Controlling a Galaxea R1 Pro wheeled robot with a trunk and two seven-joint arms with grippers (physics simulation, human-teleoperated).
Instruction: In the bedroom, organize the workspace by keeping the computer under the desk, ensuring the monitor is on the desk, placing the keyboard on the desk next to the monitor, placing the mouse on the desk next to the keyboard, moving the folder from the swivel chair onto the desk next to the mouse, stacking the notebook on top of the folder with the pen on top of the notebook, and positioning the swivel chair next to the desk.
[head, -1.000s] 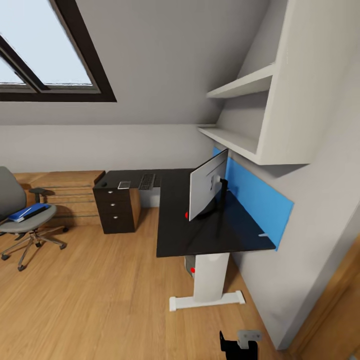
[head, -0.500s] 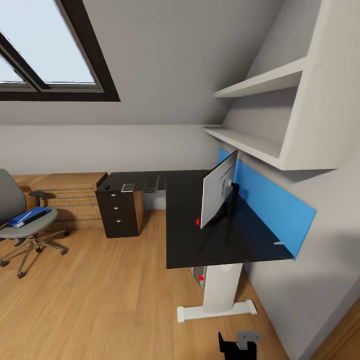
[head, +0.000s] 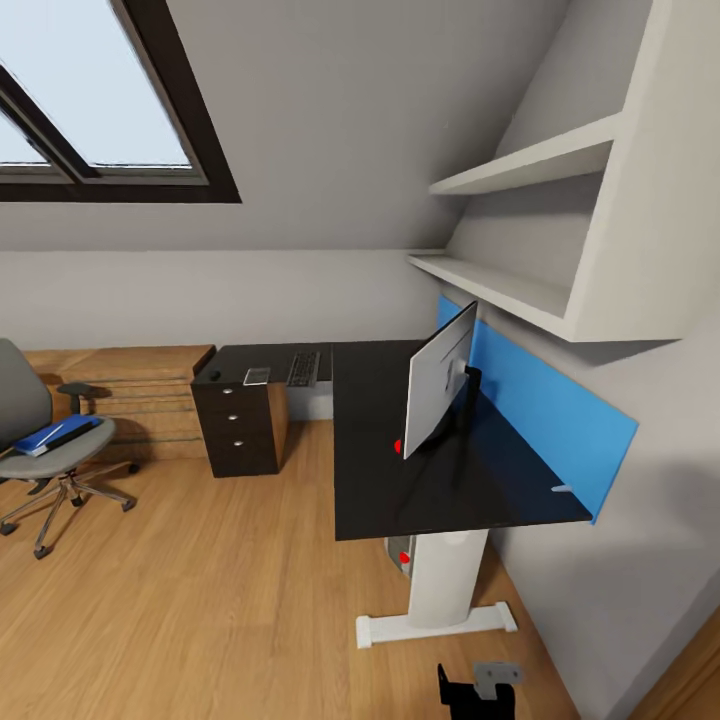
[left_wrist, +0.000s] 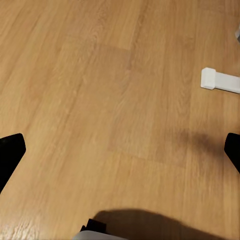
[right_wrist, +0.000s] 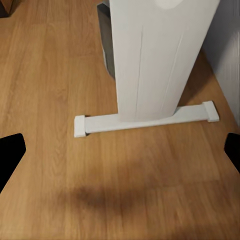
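1. The blue folder (head: 55, 433) lies flat on the grey seat of the swivel chair (head: 40, 445), well apart from the black surface (head: 400, 480), out on the wood floor (head: 200, 600).
2. By my read it is light, stiff and a bit slick: pinch it at a free edge overhanging the seat, since flat on the cushion it offers little to grip.
3. The monitor (head: 438, 395) stands on the surface near the wall edge; the keyboard (head: 303, 368) lies at the far corner, with a small grey notebook (head: 257, 376) just beside it and a dark mouse (head: 214, 375) beyond. The computer (head: 400, 556) sits under the surface by the white pedestal (head: 440, 585).
4. Left fingers (left_wrist: 120, 150) and right fingers (right_wrist: 120, 150) are both spread wide, empty, over bare floor.
5. Against half a second ago the whole view barely shifts; a second ago it was farther back from the desk, so the camera is settling.
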